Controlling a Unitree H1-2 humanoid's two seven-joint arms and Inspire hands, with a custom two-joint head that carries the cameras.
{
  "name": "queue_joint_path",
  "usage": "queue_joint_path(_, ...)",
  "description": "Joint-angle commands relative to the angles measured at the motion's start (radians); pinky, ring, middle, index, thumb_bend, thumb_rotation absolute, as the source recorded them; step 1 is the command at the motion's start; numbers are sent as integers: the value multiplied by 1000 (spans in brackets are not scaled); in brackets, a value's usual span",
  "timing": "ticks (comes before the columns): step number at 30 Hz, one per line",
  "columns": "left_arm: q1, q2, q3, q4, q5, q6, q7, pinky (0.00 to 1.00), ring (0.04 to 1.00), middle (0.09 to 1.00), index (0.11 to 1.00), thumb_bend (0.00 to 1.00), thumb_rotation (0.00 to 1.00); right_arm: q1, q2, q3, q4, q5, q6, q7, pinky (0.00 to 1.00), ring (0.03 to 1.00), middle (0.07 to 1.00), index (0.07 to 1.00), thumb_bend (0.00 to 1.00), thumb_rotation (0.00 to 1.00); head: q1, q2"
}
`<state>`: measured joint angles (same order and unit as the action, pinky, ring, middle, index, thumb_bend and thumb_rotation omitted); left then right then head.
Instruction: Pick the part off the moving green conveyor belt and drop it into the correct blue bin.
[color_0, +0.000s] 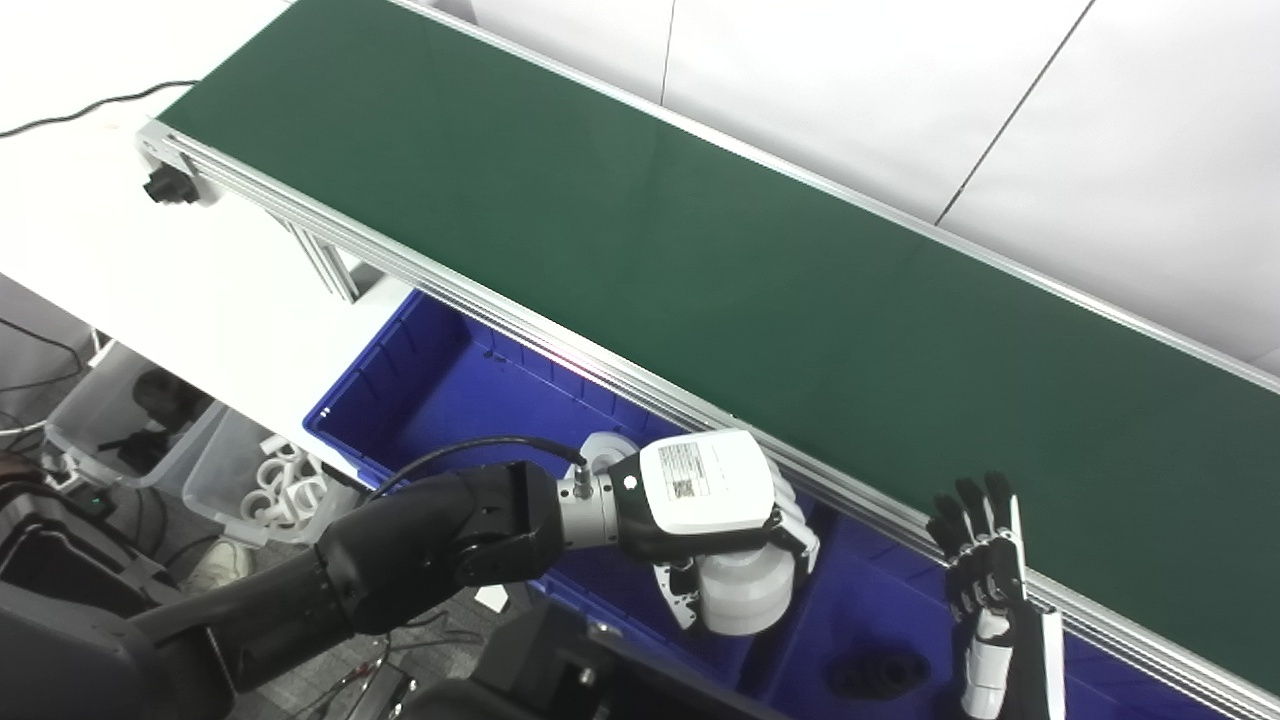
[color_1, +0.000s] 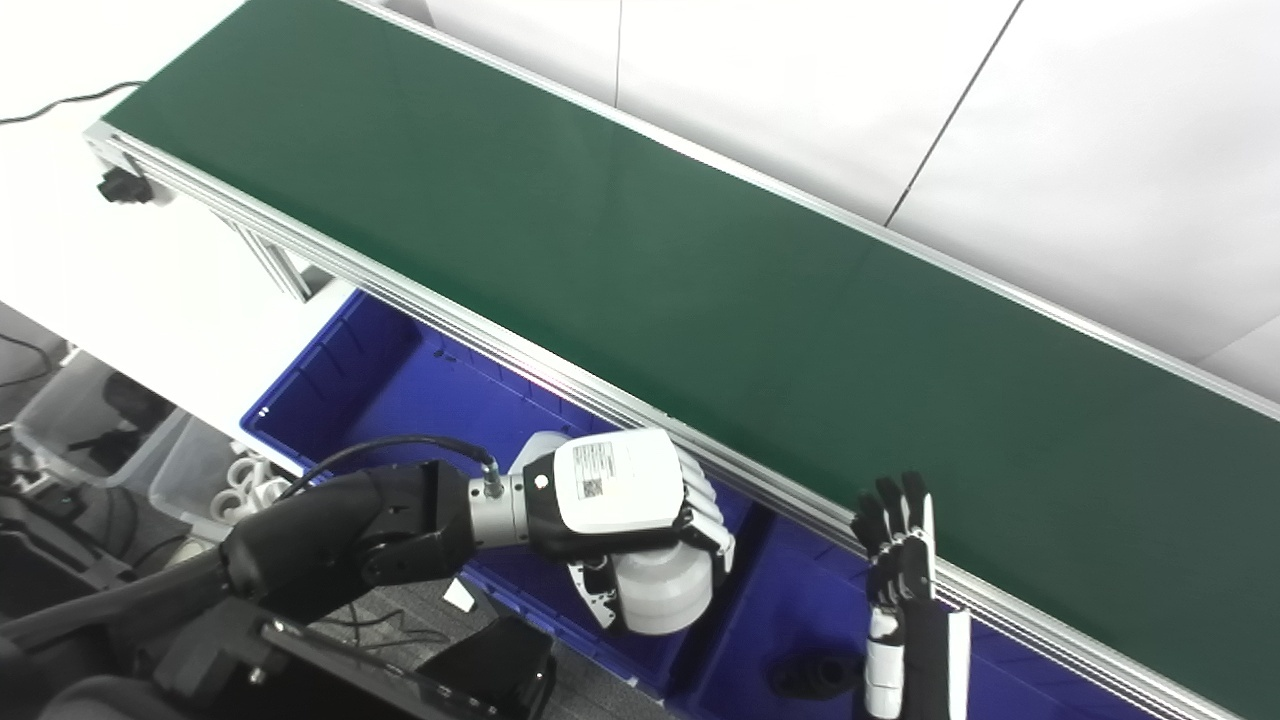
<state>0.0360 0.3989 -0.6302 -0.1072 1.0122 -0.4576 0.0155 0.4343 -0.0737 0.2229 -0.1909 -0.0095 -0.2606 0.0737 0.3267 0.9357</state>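
Observation:
My left hand (color_0: 715, 500) is shut on a white cylindrical part (color_0: 745, 592) and holds it over the left blue bin (color_0: 420, 385), near the bin's right end, just below the conveyor's front rail. The green conveyor belt (color_0: 700, 260) runs diagonally across the view and carries no part. My right hand (color_0: 985, 560) is open and empty, fingers pointing up, beside the rail and over the right blue bin (color_0: 860, 600). A dark part (color_0: 880, 672) lies in that right bin.
Another white part (color_0: 605, 450) shows in the left bin behind my left wrist. A clear tub (color_0: 250, 470) with several white rings stands at the lower left on the floor. A white wall lies beyond the belt. A black cable (color_0: 90, 105) runs at the upper left.

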Motion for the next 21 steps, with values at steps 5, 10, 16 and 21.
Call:
queue_joint_path(5, -30, 8, -22, 21, 46, -11, 86, 443, 440, 499, 499, 505, 0, 4, 5, 0, -37, 3, -18, 12, 908, 929, 958, 1000, 785, 969, 1, 0)
queue_joint_path(10, -18, 0, 5, 23, 72, 18, 60, 476, 502, 499, 492, 516, 0, 2, 6, -2, -26, 3, -25, 14, 902, 928, 955, 997, 788, 966, -6, -4)
queue_joint_path(16, -9, 19, 9, -18, 235, 86, 26, 734, 779, 802, 756, 988, 223, 4, 10, -1, -30, -5, -24, 12, 904, 927, 954, 997, 782, 963, -13, -4)
queue_joint_path(21, 11, 15, 16, -50, 309, 136, -2, 984, 976, 982, 907, 1000, 388, 4, 9, 1, -31, 1, -23, 17, 914, 933, 956, 999, 775, 960, -14, -5)
